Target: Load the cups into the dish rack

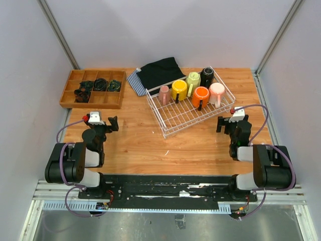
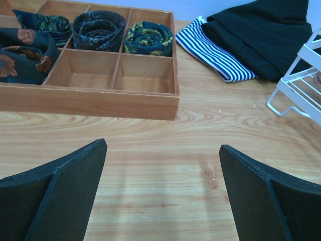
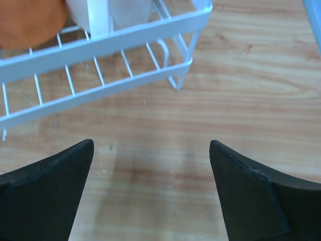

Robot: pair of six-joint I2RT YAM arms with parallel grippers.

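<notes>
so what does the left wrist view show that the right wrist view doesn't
Only the left wrist view: the wooden tray with rolled patterned cloths in it, the striped cloth and the black cloth. Only the right wrist view: the orange mug and a pale mug in the rack. Both: the table, part of the rack, and that arm's own gripper, left gripper or right gripper, jaws open.
</notes>
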